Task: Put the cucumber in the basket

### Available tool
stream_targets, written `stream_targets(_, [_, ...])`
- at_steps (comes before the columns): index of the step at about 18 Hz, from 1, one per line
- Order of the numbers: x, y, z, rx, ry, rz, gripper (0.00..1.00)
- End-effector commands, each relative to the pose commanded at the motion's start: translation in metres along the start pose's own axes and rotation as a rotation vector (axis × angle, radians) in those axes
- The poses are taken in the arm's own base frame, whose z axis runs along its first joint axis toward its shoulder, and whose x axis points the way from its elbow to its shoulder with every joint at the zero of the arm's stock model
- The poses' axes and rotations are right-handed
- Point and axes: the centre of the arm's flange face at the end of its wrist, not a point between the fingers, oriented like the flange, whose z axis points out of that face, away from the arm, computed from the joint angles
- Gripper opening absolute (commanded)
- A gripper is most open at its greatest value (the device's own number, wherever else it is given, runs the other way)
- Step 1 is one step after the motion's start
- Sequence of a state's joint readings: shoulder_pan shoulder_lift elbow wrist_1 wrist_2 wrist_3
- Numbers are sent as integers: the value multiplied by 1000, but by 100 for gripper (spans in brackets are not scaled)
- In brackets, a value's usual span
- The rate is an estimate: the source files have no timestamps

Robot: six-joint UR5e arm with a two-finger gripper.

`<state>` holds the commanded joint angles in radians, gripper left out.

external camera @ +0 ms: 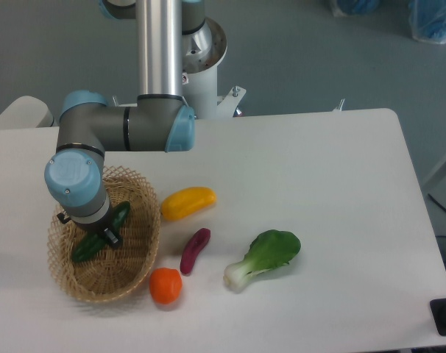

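The dark green cucumber (121,216) lies slanted over the inside of the tan wicker basket (143,254) at the front left of the table. Its upper end points to the back right and its lower end (85,250) shows at the left. My gripper (101,237) points down over the cucumber's middle and is mostly hidden under the blue-capped wrist. One dark finger (111,237) shows by the cucumber's side, and the jaws are open, not holding it. I cannot tell whether the cucumber touches the basket floor.
A yellow pepper (188,202) lies just right of the basket. A small purple eggplant (194,250) and an orange fruit (165,286) lie by the basket's front right rim. A bok choy (266,257) lies further right. The arm's base stands at the back.
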<state>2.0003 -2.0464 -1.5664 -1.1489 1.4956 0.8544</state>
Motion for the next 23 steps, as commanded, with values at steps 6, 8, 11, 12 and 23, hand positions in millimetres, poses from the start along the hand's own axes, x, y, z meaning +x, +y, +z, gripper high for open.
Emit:
stream_targets(6, [-52,29,-30,32,-40,-38,100])
stream_targets(8, [-72,46,-35,33,-50,-25,100])
stream_targets(11, [-104,75,-41,31,-65,-16,100])
stream_targets(12, [-115,85,-43,33,-69,-9,100])
stream_targets(23, [-224,169,-41,-60,-71,97,100])
